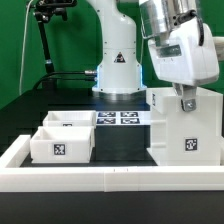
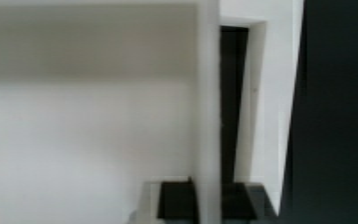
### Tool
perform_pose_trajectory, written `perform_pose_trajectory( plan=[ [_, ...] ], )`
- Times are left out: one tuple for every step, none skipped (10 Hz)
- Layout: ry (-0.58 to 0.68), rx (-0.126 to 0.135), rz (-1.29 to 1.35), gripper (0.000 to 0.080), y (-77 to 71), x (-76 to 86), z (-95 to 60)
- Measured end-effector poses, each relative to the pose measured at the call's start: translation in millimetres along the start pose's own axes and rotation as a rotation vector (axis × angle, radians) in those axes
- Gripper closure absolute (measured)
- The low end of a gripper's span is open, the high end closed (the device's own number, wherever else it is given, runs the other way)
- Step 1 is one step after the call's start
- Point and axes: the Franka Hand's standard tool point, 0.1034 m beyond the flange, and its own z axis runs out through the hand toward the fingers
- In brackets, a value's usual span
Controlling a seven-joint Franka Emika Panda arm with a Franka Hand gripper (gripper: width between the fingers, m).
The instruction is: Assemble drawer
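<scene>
The drawer's tall white shell (image 1: 186, 135) stands upright at the exterior view's right, a tag on its front face. My gripper (image 1: 186, 102) comes down onto its top edge. In the wrist view the gripper (image 2: 211, 203) has a black finger (image 2: 176, 200) on each side of the shell's thin white wall (image 2: 210, 100) and is shut on it. Two small white trays (image 1: 63, 142) stand at the exterior view's left, the nearer one showing a tag; the farther tray (image 1: 68, 121) is just behind it.
The marker board (image 1: 120, 118) lies flat between the trays and the shell, in front of the arm's base (image 1: 116, 80). A long low white rail (image 1: 110, 180) runs along the front edge. A black stand (image 1: 45, 40) is at the back left.
</scene>
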Motion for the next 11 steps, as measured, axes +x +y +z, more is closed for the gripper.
perform_pose_trajectory(
  plan=[
    [-0.002, 0.001, 0.002, 0.0761, 0.0, -0.2, 0.0],
    [-0.003, 0.001, 0.001, 0.0761, 0.0, -0.4, 0.0],
    [-0.003, 0.001, -0.002, 0.0761, 0.0, -0.5, 0.0],
    [-0.007, 0.002, 0.016, 0.0761, 0.2, -0.7, 0.5],
    [-0.022, 0.005, 0.08, 0.0761, 1.2, -1.1, 2.3],
    [-0.03, 0.005, 0.098, 0.0761, -0.2, -1.4, 3.9],
    [-0.034, 0.003, 0.101, 0.0761, -4.0, -1.9, 5.7],
    [-0.04, -0.002, 0.098, 0.0761, -8.3, -4.1, 6.2],
    [-0.043, 0.0, 0.094, 0.0761, -13.6, -6.4, 7.2],
    [-0.042, 0.004, 0.09, 0.0761, -17.9, -6.4, 8.0],
    [-0.044, 0.004, 0.089, 0.0761, -21.0, -6.3, 8.3]
  ],
)
